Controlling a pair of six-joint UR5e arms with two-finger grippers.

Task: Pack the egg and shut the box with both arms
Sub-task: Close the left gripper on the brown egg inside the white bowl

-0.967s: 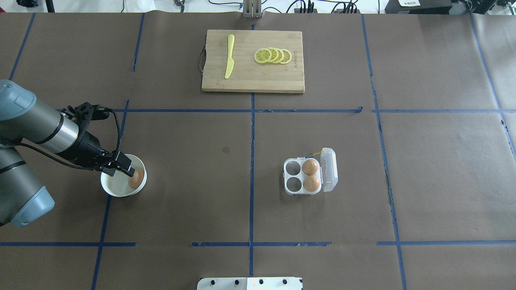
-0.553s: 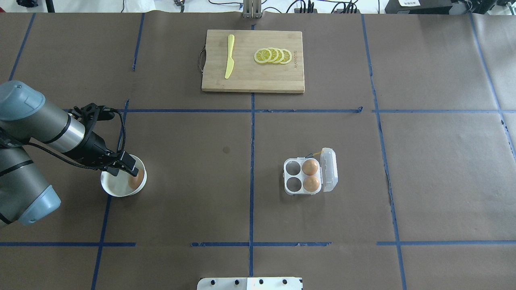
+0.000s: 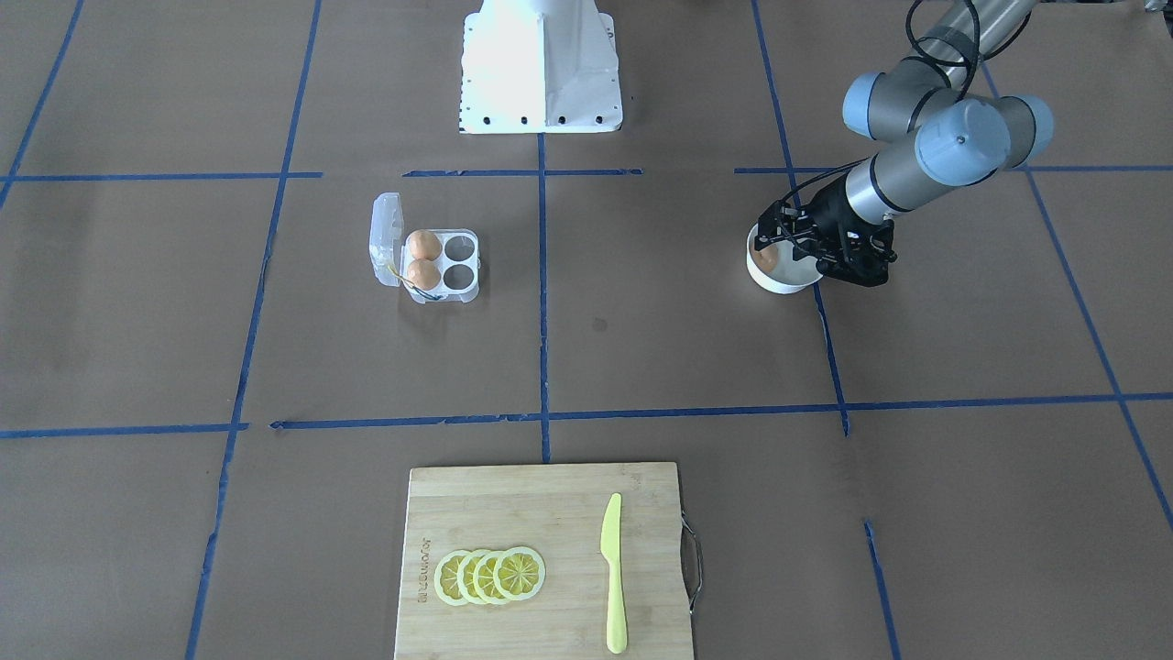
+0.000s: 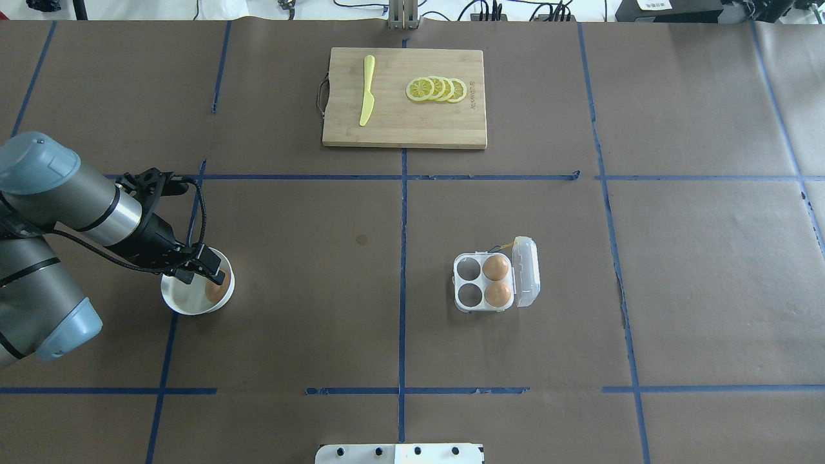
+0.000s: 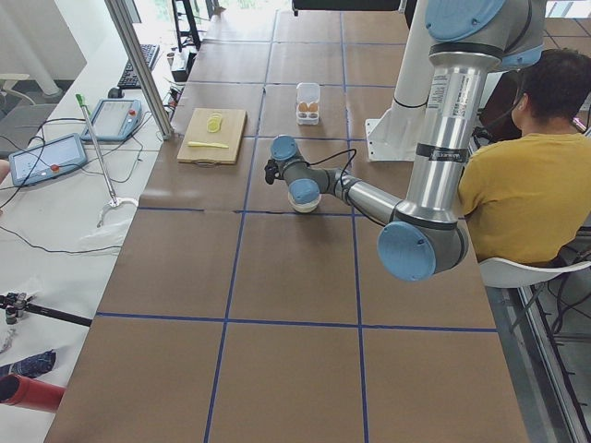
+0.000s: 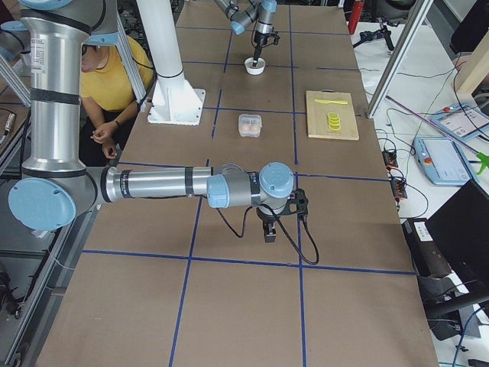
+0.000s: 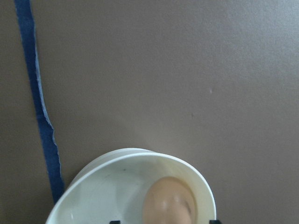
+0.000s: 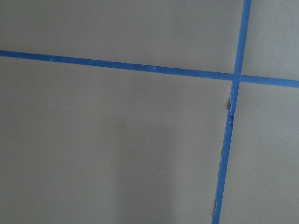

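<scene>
Step in hand: egg pickup. The left gripper (image 4: 201, 276) hangs over the bowl (image 4: 182, 299) at the overhead view's lower left, jaws apart astride the egg (image 4: 218, 292). The right gripper (image 6: 268, 233) state cannot be told. Next move: descend, clamp gently, then carry to the open box (image 4: 485, 284), right of centre.

Bowl (image 4: 182, 298) rim rings egg (image 4: 216, 292); box (image 4: 483, 281) lid open.

Right arm (image 6: 153, 183) stretched low, box (image 6: 250, 125) mid-table
</scene>
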